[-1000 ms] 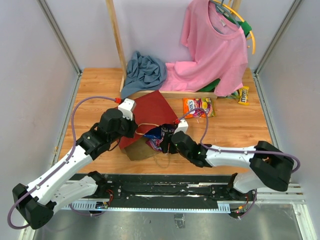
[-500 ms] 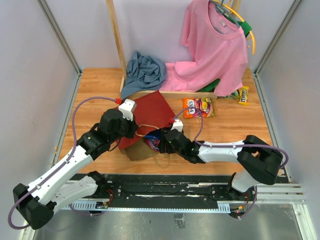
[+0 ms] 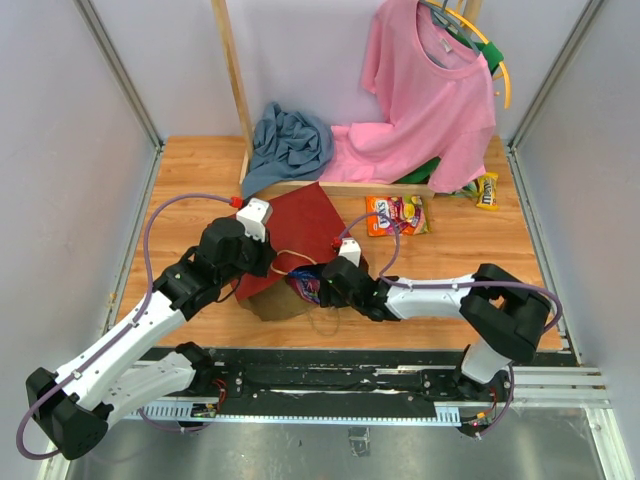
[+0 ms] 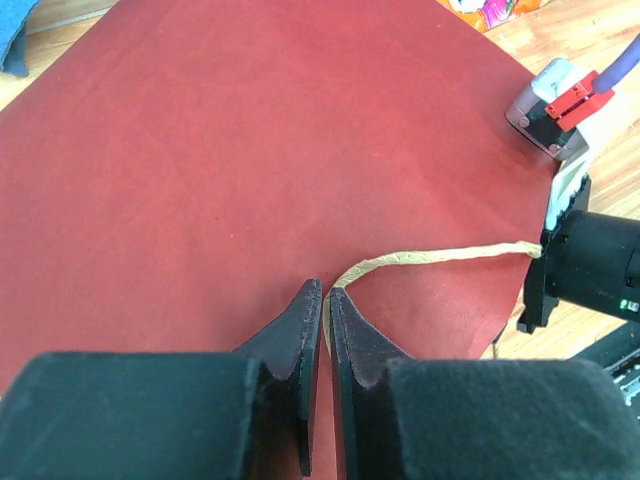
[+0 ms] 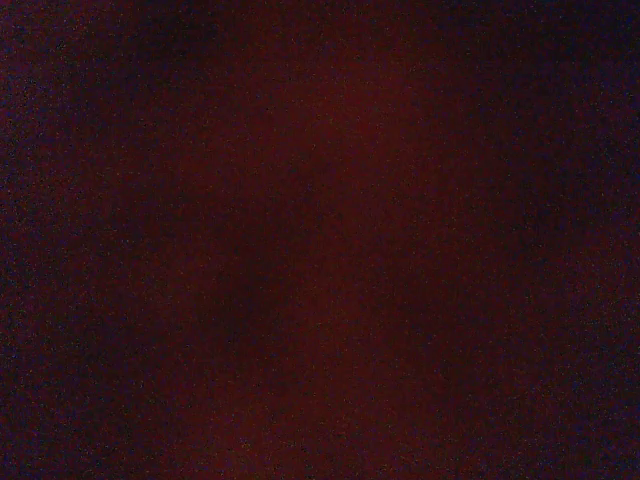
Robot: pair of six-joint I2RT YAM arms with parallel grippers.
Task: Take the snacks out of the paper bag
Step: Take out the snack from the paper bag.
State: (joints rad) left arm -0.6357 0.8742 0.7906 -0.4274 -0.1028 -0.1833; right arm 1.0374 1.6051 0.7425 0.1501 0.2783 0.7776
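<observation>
Paper bag (image 3: 300, 225) lies on its side on the table (image 3: 190, 170), red face up, mouth toward the arm bases. Left end effector (image 4: 325, 300) is clamped on the twine handle (image 4: 440, 255). Right end effector (image 3: 328, 284) sits in the bag mouth; its wrist view is only dark red, can't tell whether its jaws are apart or together. Blue packet (image 3: 304, 284) shows at the mouth. Orange packet (image 3: 397, 213) lies on the table, apart from the bag.

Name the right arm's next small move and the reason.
Probably close the right jaws on the blue packet and draw it back out. From above they sit in the bag's mouth right at that packet, and the right wrist view shows only dark red, so they look well inside. The left jaws are shut on the twine handle, steadying the bag.
</observation>
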